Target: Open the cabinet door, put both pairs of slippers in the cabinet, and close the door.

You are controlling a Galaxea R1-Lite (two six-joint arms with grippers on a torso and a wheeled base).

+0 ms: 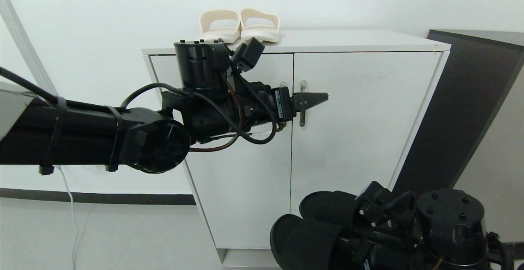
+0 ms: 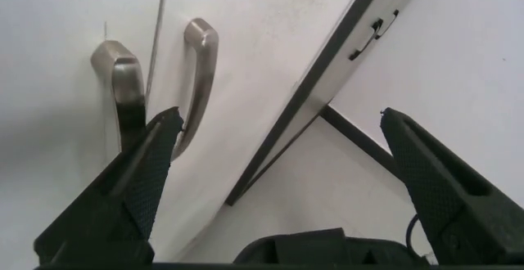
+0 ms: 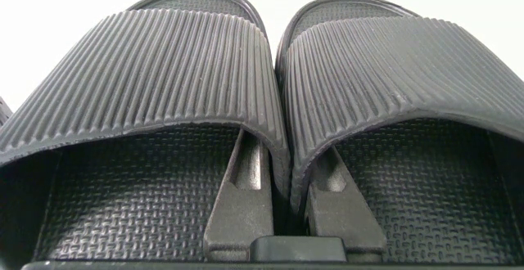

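Two black slippers are hanging nearest, low in front of the cabinet. The right gripper is pinching them together, one finger reaching under each strap and squeezing the adjoining side walls. Farther on, the left gripper is hovering wide open at the two metal handles where the closed doors meet, one finger just beside them. Farthest, a cream pair is sitting side by side on the left half of the cabinet's top.
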